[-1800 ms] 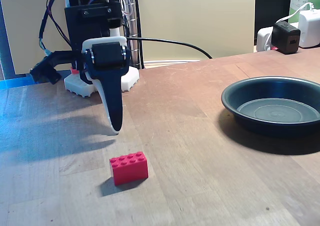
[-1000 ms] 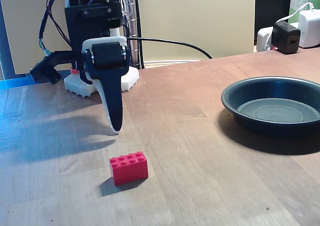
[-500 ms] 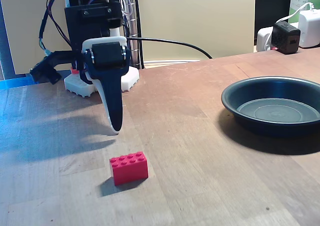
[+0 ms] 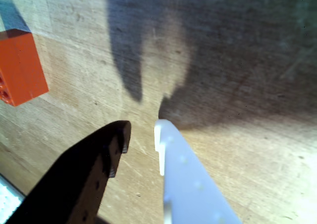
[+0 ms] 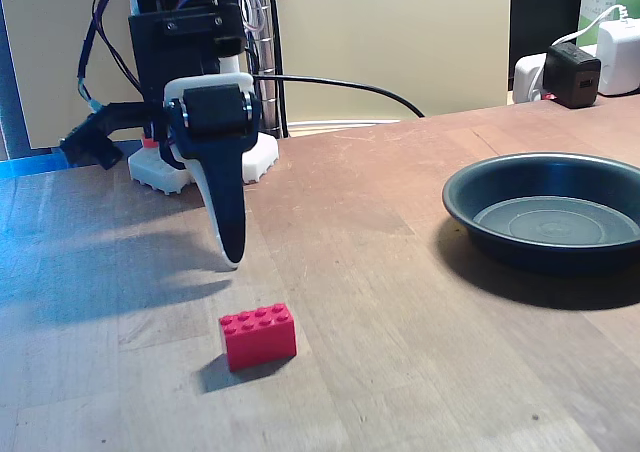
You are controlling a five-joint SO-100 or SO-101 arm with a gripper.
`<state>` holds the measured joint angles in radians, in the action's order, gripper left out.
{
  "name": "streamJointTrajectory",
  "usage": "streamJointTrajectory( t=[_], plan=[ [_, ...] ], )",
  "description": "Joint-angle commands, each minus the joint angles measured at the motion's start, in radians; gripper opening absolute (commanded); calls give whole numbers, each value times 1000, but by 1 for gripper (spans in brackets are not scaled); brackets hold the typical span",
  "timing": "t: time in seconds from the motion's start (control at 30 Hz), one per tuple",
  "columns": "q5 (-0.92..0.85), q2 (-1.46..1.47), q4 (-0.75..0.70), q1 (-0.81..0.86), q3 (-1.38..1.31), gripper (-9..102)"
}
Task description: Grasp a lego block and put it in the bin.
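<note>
1. Wood-grain surface [image 5: 400, 302] carries everything; nothing is lifted yet.
2. Dark grey bin [image 5: 545, 217] sits at the right of the fixed view, well apart from the arm and unfilled.
3. Black-and-white hand [image 4: 141, 135] hangs tip-down just above the surface, its fingers only narrowly parted and holding nothing.
4. Red lego block [image 5: 258, 335] lies on the surface nearer the fixed camera than the hand; in the wrist view it sits at the left edge, off the fingers' line.
5. Step in hand: the approach. Next, I judge, the hand must spread wider, shift over the block and straddle it.

Low front view; wrist camera straight down.
</note>
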<state>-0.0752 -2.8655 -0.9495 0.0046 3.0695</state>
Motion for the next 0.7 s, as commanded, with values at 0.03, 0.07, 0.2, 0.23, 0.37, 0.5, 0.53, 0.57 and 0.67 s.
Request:
streamJointTrajectory(
  t=[0.03,0.07,0.2,0.23,0.37,0.5,0.53,0.57,0.67],
  plan=[
    [-3,0,-2,-3,-18,1],
    [-3,0,5,-3,-18,1],
    [-3,0,-3,-2,-49,1],
    [-5,0,-6,0,-58,1],
    [-2,2,-5,-3,-67,1],
    [-2,15,-15,-3,-112,1],
    [-6,17,-44,-2,-138,1],
    [-6,17,-81,-2,-172,1],
    [-6,18,-218,-2,-295,1]
  ],
)
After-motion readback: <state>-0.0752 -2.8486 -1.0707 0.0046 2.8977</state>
